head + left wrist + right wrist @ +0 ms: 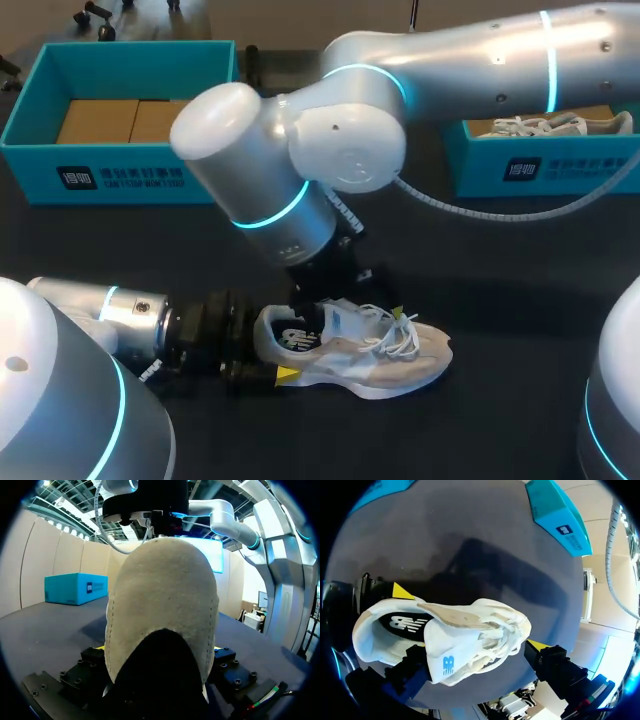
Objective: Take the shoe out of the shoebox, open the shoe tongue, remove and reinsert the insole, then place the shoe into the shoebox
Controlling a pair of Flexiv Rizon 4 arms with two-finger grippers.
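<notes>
The shoe [350, 350] lies on the black table [520, 300] near the front middle, with the toe toward my right, outside both boxes. The left shoebox [120, 175] and the right shoebox [540, 165] stand at the far edge, well apart from the shoe, and the right one holds a second shoe [550, 125]. Bare table is free beside the toe and in front of the right shoebox, but the thick elbow of my right arm hangs over the room between the shoe and the left shoebox. The left gripper [280, 348] is closed on the heel. The head view shows one yellow tip on the near side, the right wrist view shows the other tip on the far side, and the left wrist view shows only the beige heel filling the gap. The right gripper [477, 652] hovers over the laces with its fingers spread wide and grasps nothing. Its own view and the head view show the dark insole [407, 625] inside the shoe.
</notes>
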